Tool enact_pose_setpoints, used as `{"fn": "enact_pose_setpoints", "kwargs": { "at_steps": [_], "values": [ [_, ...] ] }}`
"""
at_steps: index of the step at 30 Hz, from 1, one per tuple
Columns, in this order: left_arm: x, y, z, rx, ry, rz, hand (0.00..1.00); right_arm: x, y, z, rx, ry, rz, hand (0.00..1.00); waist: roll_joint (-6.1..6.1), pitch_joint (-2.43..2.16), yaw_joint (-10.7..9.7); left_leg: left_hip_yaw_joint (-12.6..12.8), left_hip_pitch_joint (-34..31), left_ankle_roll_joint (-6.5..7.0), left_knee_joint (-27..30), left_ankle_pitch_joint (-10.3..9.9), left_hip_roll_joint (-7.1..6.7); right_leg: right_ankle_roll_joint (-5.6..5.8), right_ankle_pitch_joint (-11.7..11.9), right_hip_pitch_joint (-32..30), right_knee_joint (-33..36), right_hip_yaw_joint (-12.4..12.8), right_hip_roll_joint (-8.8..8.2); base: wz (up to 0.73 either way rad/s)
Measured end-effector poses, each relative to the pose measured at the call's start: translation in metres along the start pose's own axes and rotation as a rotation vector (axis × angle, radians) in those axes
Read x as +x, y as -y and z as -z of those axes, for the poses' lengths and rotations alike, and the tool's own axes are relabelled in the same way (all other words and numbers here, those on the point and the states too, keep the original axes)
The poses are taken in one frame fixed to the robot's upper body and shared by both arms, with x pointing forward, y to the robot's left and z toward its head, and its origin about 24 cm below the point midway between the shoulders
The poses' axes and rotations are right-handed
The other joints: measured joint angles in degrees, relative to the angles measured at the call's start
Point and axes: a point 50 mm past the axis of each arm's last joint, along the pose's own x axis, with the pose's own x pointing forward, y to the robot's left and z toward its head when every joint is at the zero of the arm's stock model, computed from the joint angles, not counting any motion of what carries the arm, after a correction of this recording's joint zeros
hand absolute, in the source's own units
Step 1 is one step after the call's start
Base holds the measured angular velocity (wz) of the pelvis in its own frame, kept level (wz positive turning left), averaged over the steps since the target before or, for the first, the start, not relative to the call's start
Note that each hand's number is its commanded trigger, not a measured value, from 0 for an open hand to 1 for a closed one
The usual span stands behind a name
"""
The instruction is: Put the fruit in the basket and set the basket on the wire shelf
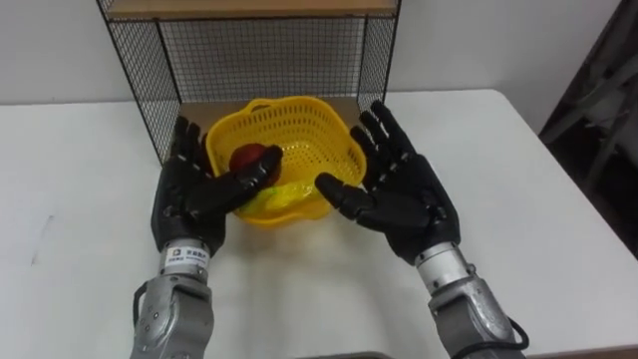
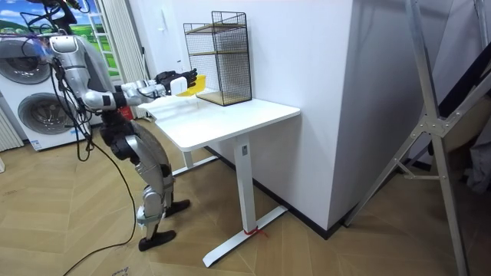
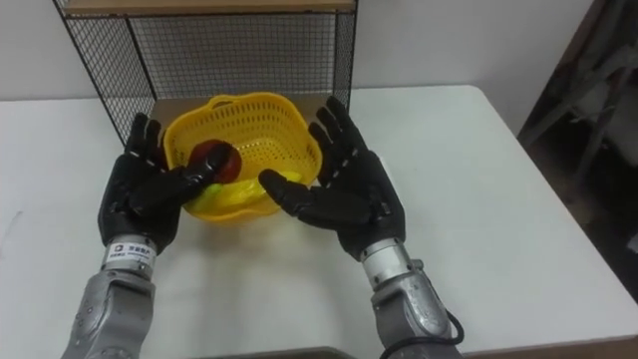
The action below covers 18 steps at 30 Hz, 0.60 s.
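Yellow basket (image 1: 317,135): held up above the white surface (image 1: 518,189), just before the wire shelf (image 1: 259,55).
Contents: one red fruit (image 1: 249,158), one yellow fruit (image 1: 286,196).
Left hand (image 1: 189,194) and right hand (image 1: 404,189): flank the basket, palms inward. Fingers (image 1: 184,145) straight and spread, carrying the basket between them by its sides.

From the head we look steeply down, close, at the white table (image 1: 558,199) and the wire shelf (image 1: 259,60) at its far edge; both eyes share this scene. Our room camera stands well off, seeing the same table sidelong.
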Motion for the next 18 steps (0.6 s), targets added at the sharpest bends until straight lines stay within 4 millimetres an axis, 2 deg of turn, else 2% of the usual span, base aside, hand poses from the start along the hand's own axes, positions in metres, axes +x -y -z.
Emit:
{"fn": "enact_pose_setpoints", "kwargs": {
  "at_steps": [1,2,3,4,7,9,10,11,12,14,16,17,18],
  "values": [
    [0.001,0.001,0.000,0.000,0.002,0.003,0.00,0.000,0.000,-0.001,-0.003,0.002,-0.001,0.00,-0.33,-0.23,-0.09,0.06,0.11,0.62,0.11,0.92,-0.05,0.00,0.01,0.19,-0.05,-0.07,-0.03,0.00],
    [0.001,0.002,-0.001,0.003,0.004,0.009,0.00,0.001,0.000,-0.001,0.001,0.005,-0.001,0.00,-0.09,0.09,-0.09,0.02,0.11,1.71,1.16,0.61,-0.29,-0.06,-0.23,0.77,-0.12,-0.10,-0.36,0.00],
    [0.002,0.002,-0.002,0.004,0.006,0.011,0.00,0.001,0.000,-0.001,-0.001,0.006,-0.002,0.00,-0.66,-0.09,-0.18,0.05,0.11,2.01,1.63,-0.14,-0.84,0.32,-0.80,0.98,-0.05,-0.36,-1.15,0.04],
    [0.002,0.002,-0.002,0.007,0.009,0.013,0.00,0.001,0.000,-0.002,-0.005,0.006,-0.002,0.00,-0.75,-0.07,-0.23,0.11,0.10,2.21,1.65,-0.37,-1.20,0.52,-1.12,0.99,0.07,-0.38,-1.54,0.00],
    [0.002,0.003,-0.003,0.031,0.016,0.019,0.00,0.001,0.000,-0.001,-0.009,0.003,-0.003,0.00,-1.20,0.20,0.24,1.45,0.56,3.12,2.09,-2.05,-2.61,1.60,-2.99,0.90,1.34,1.12,-3.20,-0.05],
    [0.003,0.003,-0.003,0.034,0.021,0.022,0.00,0.003,-0.001,-0.002,-0.008,0.008,-0.007,0.00,-1.95,0.32,0.41,2.10,0.75,4.28,2.78,-3.52,-4.29,2.45,-4.77,0.82,3.12,1.29,-5.17,0.00],
    [0.003,0.003,-0.003,0.038,0.022,0.023,0.00,0.004,-0.001,-0.003,-0.008,0.010,-0.010,0.00,-2.22,0.35,0.45,2.80,0.79,4.63,3.12,-4.04,-4.44,2.77,-5.30,0.58,3.98,1.28,-5.71,-0.07],
    [0.003,0.003,-0.003,0.048,0.023,0.024,0.00,0.006,-0.002,-0.005,-0.013,0.017,-0.015,0.00,-2.50,0.42,0.76,3.26,0.83,5.09,4.01,-5.30,-5.16,3.60,-6.22,-0.21,6.88,0.93,-6.84,-0.21],
    [0.003,0.004,-0.004,0.062,0.027,0.027,0.00,0.008,-0.003,-0.006,-0.020,0.021,-0.015,0.00,-2.64,0.49,1.52,4.27,0.95,5.52,5.04,-6.26,-5.40,4.15,-6.12,-2.01,12.22,-0.02,-8.06,-0.21],
    [0.003,0.004,-0.003,0.061,0.026,0.028,0.00,0.009,-0.003,-0.006,-0.023,0.023,-0.012,0.00,-2.77,0.64,1.31,4.40,1.78,6.16,6.48,-7.73,-6.23,5.17,-4.69,-4.43,19.33,-0.93,-10.00,0.00],
    [0.004,0.004,-0.005,0.060,0.031,0.028,0.00,0.009,-0.004,-0.007,-0.027,0.025,-0.012,0.00,-2.52,0.81,1.43,4.32,2.80,6.59,6.83,-8.78,-6.46,5.59,-2.22,-5.82,23.39,-1.14,-10.44,0.04],
    [0.007,0.007,-0.007,0.056,0.044,0.036,0.00,0.011,-0.005,-0.009,-0.033,0.033,-0.018,0.00,-2.24,1.09,1.36,4.21,2.59,6.79,7.16,-9.27,-6.17,5.64,-1.21,-6.39,23.91,-1.90,-10.42,0.00],
    [0.010,0.010,-0.010,0.055,0.058,0.038,0.00,0.013,-0.005,-0.010,-0.037,0.039,-0.025,0.00,-1.80,1.61,1.62,4.13,2.27,6.94,7.41,-9.48,-5.74,6.05,-0.73,-6.58,23.44,-2.51,-9.95,-0.05]
  ]
}}
